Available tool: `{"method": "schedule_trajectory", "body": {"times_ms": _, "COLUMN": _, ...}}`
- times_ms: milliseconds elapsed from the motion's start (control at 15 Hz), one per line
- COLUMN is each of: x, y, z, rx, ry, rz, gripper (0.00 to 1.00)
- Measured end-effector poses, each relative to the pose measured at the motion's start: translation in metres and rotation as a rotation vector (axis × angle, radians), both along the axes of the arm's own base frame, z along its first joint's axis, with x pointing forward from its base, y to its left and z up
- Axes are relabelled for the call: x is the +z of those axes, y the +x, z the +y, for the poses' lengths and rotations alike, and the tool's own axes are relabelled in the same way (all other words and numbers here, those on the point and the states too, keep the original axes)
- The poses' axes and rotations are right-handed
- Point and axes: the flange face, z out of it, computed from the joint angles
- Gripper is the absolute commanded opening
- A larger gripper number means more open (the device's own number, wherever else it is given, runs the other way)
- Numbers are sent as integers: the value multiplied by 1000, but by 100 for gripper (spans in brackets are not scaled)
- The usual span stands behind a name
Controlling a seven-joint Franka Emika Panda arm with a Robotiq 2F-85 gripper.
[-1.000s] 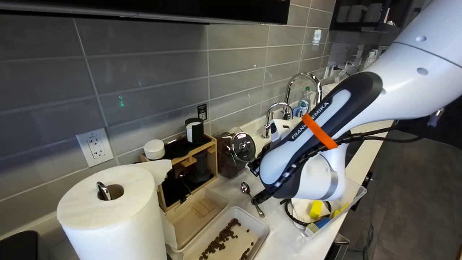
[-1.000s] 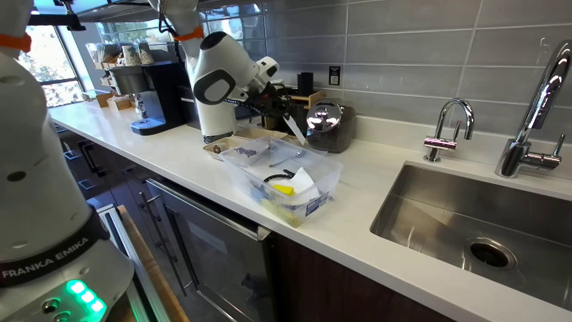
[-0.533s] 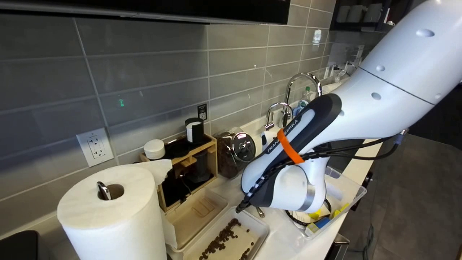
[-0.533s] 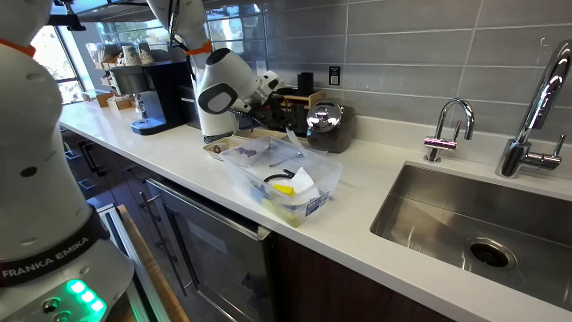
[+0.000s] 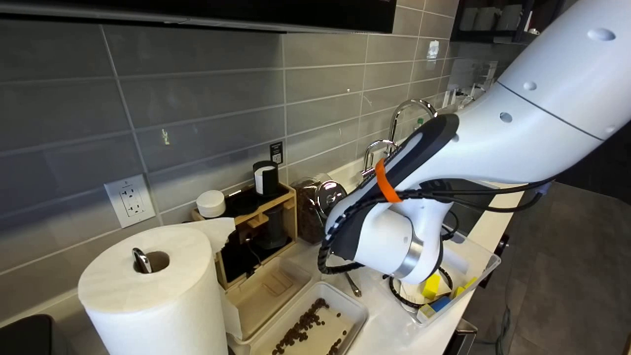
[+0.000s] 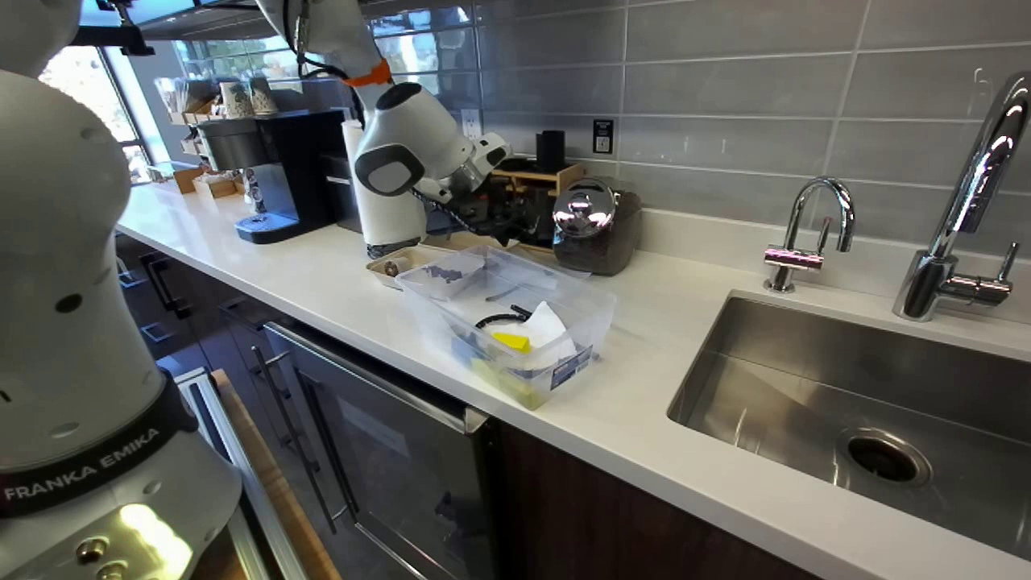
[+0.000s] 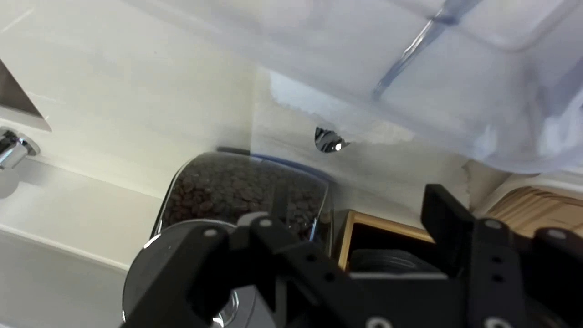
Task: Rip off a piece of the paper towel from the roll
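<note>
1. Currently, your tool (image 7: pixel 360 202) stands spread in the wrist view, its fingers (image 7: pixel 439 207) well apart and nothing pinched between them.
2. Roll: the paper towel roll (image 5: pixel 148 315) stands upright on its chrome post (image 5: pixel 142 260), apart from the tool. A loose flap (image 5: pixel 217 230) with a ragged edge juts from its top toward the wooden organizer (image 5: pixel 291 212).
3. Piece: what looks like torn paper (image 7: pixel 298 93), ragged along one edge, lies on the surface (image 7: pixel 182 91) near the bean jar (image 7: pixel 241 196). The spoon (image 7: pixel 327 140) appears to pass beneath it; the clear bin (image 6: pixel 570 369) blurs the rest.
4. Judgement: ragged flap plus loose piece suggest you have the rip done; only backing away may remain.
5. Handling: expect the paper to be light, limp and easily torn, with little slip. Should you need another piece, grip the flap well in from its ragged edge, or only a scrap may come away. Pull sideways; the roll will probably spin or rock.
6. Retrieval: lying flat, the torn paper offers little to pinch. Take a lifted edge, clear of the spoon, and close gently.
</note>
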Motion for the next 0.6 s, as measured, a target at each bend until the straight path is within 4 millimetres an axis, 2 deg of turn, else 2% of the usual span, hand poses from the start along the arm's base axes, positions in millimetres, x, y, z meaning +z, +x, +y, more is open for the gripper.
{"method": "schedule_trajectory", "body": {"times_ms": 133, "x": 1, "y": -9, "z": -13, "rx": -15, "ry": 57, "rz": 62, "gripper": 100}}
{"method": "schedule_trajectory", "body": {"times_ms": 267, "x": 12, "y": -13, "z": -21, "rx": -8, "ry": 119, "rz": 93, "gripper": 100}}
{"method": "schedule_trajectory", "body": {"times_ms": 600, "x": 67, "y": -19, "z": -16, "rx": 28, "ry": 261, "rz": 90, "gripper": 100}}
